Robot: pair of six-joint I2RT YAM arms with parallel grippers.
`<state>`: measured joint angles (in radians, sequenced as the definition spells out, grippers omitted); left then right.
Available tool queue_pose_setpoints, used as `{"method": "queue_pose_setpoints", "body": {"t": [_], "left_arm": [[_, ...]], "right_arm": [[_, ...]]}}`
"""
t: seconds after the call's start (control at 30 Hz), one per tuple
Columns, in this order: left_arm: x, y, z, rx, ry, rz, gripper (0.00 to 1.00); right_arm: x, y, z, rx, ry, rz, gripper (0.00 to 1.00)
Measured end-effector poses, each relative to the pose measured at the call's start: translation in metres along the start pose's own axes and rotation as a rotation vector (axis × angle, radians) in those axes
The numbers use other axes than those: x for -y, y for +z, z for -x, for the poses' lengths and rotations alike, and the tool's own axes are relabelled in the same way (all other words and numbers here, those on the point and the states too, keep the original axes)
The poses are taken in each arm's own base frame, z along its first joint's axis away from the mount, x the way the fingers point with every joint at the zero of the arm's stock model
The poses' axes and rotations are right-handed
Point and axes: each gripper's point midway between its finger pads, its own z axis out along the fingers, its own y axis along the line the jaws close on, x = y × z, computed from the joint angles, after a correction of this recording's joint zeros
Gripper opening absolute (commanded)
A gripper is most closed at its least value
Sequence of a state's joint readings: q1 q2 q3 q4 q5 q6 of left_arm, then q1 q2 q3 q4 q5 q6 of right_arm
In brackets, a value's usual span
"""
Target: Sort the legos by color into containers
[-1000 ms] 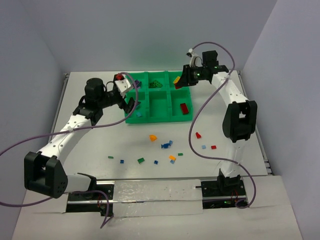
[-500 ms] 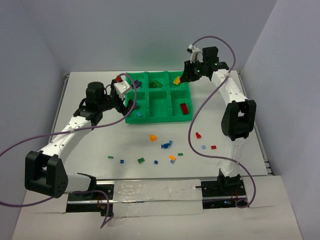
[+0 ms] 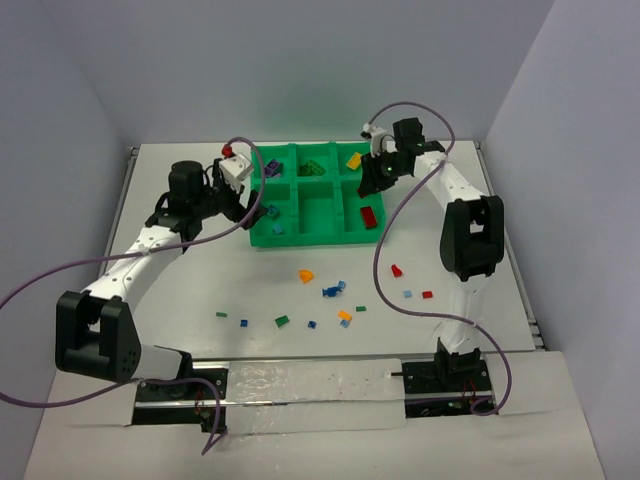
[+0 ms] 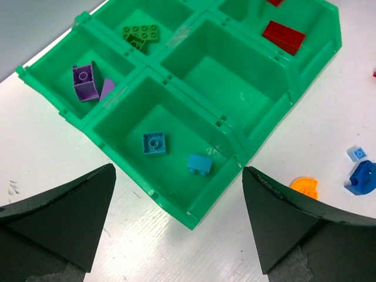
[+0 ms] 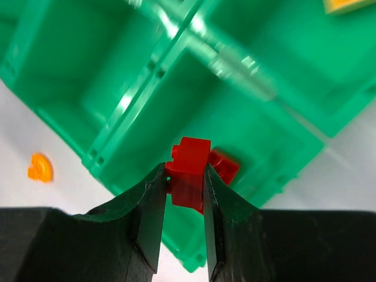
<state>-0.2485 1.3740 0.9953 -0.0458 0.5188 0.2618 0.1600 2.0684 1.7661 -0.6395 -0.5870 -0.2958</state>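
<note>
**Red brick held over the tray's lower-right compartment**

Legos. One red brick (image 5: pixel 191 155) sits pinched between the fingers of the right gripper (image 5: pixel 183 176). The jaws are narrow and closed on its two sides. We place it above the tray (image 3: pixel 300 241), over the compartment at the lower right of the tray in the top view. A second red piece (image 3: pixel 369 216) lies on that compartment's floor. In the right wrist view it shows just behind the held brick; we cannot tell whether the two touch.

Other compartments, top view:
- upper right: yellow piece (image 3: pixel 353 160)
- upper middle: green brick (image 3: pixel 312 168)
- upper left: purple pieces (image 3: pixel 272 170)
- lower left: light blue brick (image 4: pixel 154 143) and darker blue brick (image 4: pixel 200 164), near each other but apart (left wrist view)

Loose legos. These lie on the table (image 3: pixel 260 285), below the tray in the top frame.
- An orange piece (image 3: pixel 306 274) is nearest the tray.
- A blue piece (image 3: pixel 329 291) has a light blue one just beside it.
- A red wedge (image 3: pixel 396 270) and a small red plate (image 3: pixel 427 295) lie toward the right.
- A green plate (image 3: pixel 283 321) lies lower, among several more small blue, green and orange bits.

They are scattered, most well apart from one another.

Left gripper (image 3: pixel 258 205). The jaws are wide apart and nothing is between them. It hangs over the left end of the tray. In its wrist view the two dark fingers (image 4: pixel 64 223) frame the near corner of the lower-left compartment.
</note>
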Motion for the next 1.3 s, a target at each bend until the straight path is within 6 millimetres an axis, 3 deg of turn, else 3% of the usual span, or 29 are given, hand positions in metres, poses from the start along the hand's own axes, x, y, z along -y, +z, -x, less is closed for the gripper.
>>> {"method": "queue_pose_setpoints", "body": {"t": [0.13, 0.4, 0.53, 0.8, 1.03, 1.3], "left_arm": [[-0.003, 0.003, -0.002, -0.015, -0.027, 0.003, 0.99], [0.000, 0.002, -0.004, -0.026, -0.005, -0.020, 0.99], [0.013, -0.001, -0.017, -0.068, 0.046, -0.097, 0.94], [0.057, -0.015, -0.062, -0.182, 0.183, -0.377, 0.88], [0.099, -0.025, -0.098, -0.249, 0.354, -0.601, 0.83], [0.139, -0.032, -0.129, -0.263, 0.535, -0.785, 0.79]], "right_arm": [[-0.011, 0.009, -0.022, -0.063, -0.029, 0.022, 0.06], [-0.014, 0.012, -0.023, -0.081, -0.070, -0.001, 0.31], [-0.013, 0.012, -0.024, -0.091, -0.078, -0.019, 0.50], [-0.013, 0.014, -0.024, -0.100, -0.083, -0.037, 0.83], [-0.019, 0.005, -0.017, -0.082, -0.071, -0.040, 0.87], [-0.044, -0.049, 0.024, 0.057, -0.113, -0.068, 0.89]]}}
